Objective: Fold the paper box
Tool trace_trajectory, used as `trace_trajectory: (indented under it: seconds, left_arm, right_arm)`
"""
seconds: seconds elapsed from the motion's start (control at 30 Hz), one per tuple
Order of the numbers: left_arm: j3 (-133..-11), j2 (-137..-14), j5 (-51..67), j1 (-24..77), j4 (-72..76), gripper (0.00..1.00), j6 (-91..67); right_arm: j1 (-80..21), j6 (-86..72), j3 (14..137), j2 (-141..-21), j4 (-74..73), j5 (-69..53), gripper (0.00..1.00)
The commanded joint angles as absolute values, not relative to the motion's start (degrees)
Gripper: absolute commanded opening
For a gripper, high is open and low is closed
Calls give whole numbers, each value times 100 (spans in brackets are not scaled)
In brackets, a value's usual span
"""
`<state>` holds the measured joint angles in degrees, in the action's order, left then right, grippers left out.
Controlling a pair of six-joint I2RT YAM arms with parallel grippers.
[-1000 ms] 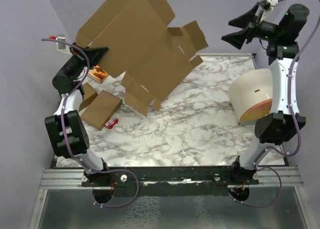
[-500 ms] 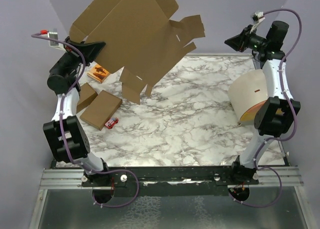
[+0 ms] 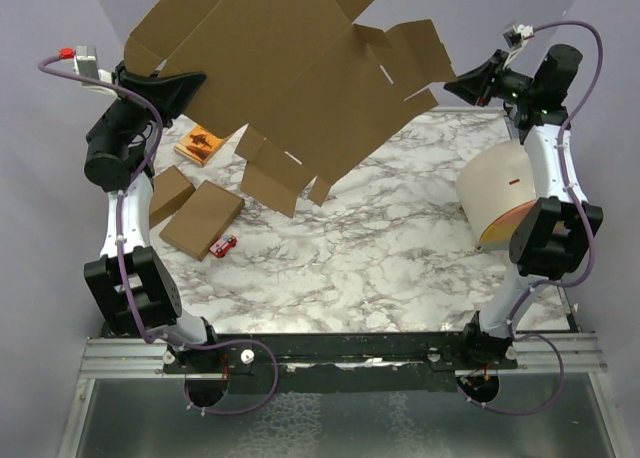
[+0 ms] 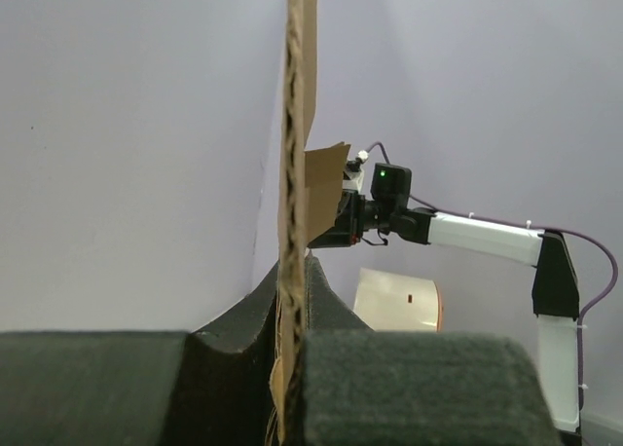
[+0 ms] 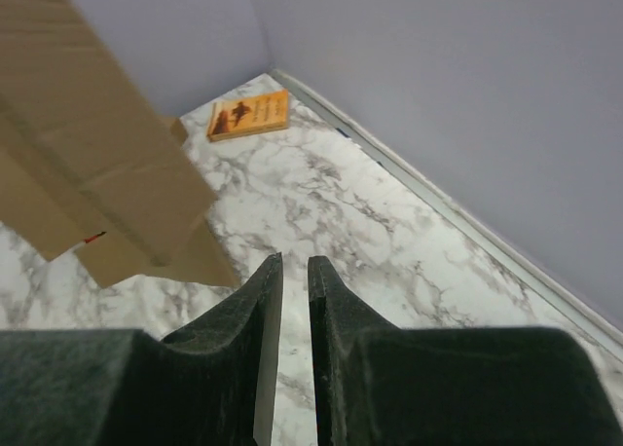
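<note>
The paper box (image 3: 280,68) is a big brown die-cut cardboard sheet with flaps and slits, held up in the air over the table's back left. My left gripper (image 3: 195,83) is shut on its left edge. In the left wrist view the sheet (image 4: 295,125) stands edge-on between the two pads (image 4: 292,271). My right gripper (image 3: 452,86) hangs high at the back right, its tip just beside the sheet's right flap. Its fingers (image 5: 294,261) are drawn together to a thin slit with nothing between them. The cardboard (image 5: 88,154) lies to their left.
A small orange book (image 3: 202,144) lies at the back left of the marble table. Two small flat cardboard pieces (image 3: 202,218) and a tiny red object (image 3: 224,245) lie near the left arm. A cream domed object (image 3: 500,193) sits at the right.
My right gripper has closed from wide open and dropped toward the sheet's right flap. The left arm has raised the sheet and swung it toward the right.
</note>
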<state>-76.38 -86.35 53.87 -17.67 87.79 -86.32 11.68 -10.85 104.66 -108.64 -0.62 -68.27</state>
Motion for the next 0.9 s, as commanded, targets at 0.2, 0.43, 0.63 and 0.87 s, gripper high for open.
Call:
trace_trajectory:
  seconds: [0.2, 0.43, 0.63, 0.87]
  left_arm:
    - [-7734, -8398, 4939, -1823, 10222, 0, -8831]
    - [-7892, -8308, 4927, -1818, 10221, 0, -8877]
    - [-7860, -8268, 4842, -1819, 10230, 0, -8920]
    - [-7843, -8266, 4825, -1816, 10230, 0, -8931]
  right_arm:
    - [1064, -2110, 9540, -10078, 1621, -7996, 18]
    - [1059, -1101, 10281, -10373, 198, -6801, 17]
    - [1010, -1033, 10676, -10833, -22, -6748, 11]
    - [897, -922, 10727, -10870, 5, -7390, 1]
